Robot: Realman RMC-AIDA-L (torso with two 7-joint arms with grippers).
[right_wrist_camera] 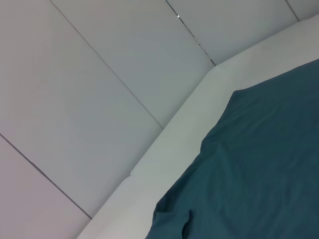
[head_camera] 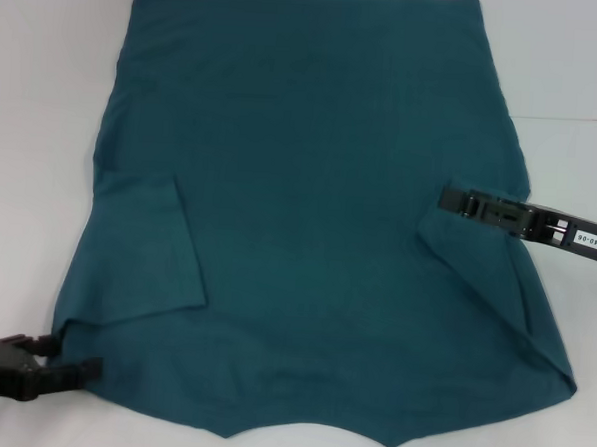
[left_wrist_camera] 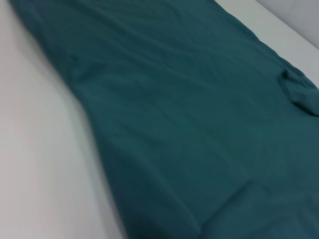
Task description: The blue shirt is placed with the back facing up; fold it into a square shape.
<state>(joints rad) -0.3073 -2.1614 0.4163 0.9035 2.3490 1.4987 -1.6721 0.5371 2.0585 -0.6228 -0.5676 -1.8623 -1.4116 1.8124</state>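
The blue shirt lies flat on the white table, collar end nearest me, hem at the far edge. Both short sleeves are folded inward onto the body, the left one and the right one. My left gripper is open at the shirt's near left corner, low by the table, with the fabric edge next to its fingers. My right gripper reaches in from the right, over the top of the folded right sleeve. The shirt also shows in the left wrist view and the right wrist view.
The white table borders the shirt on the left, right and far sides. A raised white table rim and grey wall panels show in the right wrist view.
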